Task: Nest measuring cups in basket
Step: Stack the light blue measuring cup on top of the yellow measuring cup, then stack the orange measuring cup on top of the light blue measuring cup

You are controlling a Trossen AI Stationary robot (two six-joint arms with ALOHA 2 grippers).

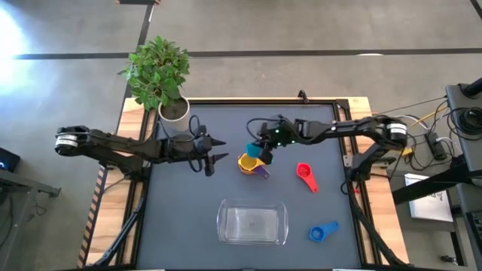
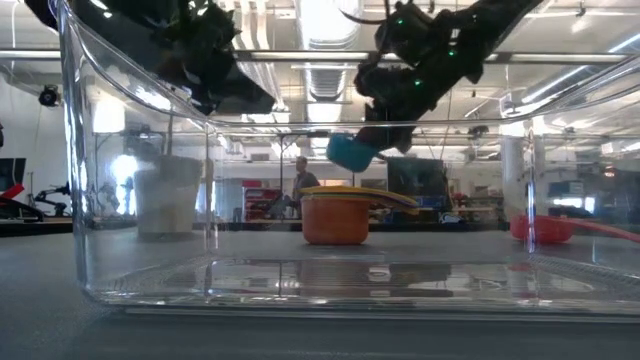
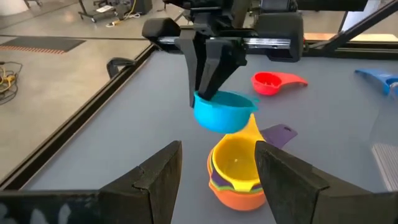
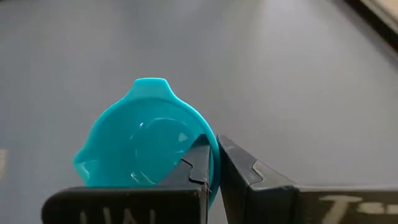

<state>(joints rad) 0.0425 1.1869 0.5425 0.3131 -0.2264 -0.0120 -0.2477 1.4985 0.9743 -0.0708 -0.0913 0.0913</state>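
Observation:
My right gripper [image 1: 263,148] is shut on the teal measuring cup [image 1: 253,148] and hovers just above a stack of nested cups [image 1: 253,165] showing yellow, purple and orange, which stands on its orange base on the mat. My left gripper [image 1: 213,154] is open, left of the stack and off the table, with its fingers pointing at it [image 3: 235,171]. The red cup [image 1: 305,175] and the blue cup [image 1: 322,232] lie apart on the mat. The clear basket [image 1: 252,223] sits near the front edge. No green cup shows. My right gripper pinches the teal cup's rim wall [image 4: 210,163], one finger inside the bowl and one outside. The fingers [image 3: 211,68] come from above, pointing down. The cup [image 3: 224,112] is lifted clear, mouth up and nearly level, just over the yellow cup of the stack.
A white pot with a green plant [image 1: 175,113] stands at the table's far left corner, behind my left arm. The low view looks through the basket's clear wall [image 2: 100,200]. Bare mat lies between the stack and the basket.

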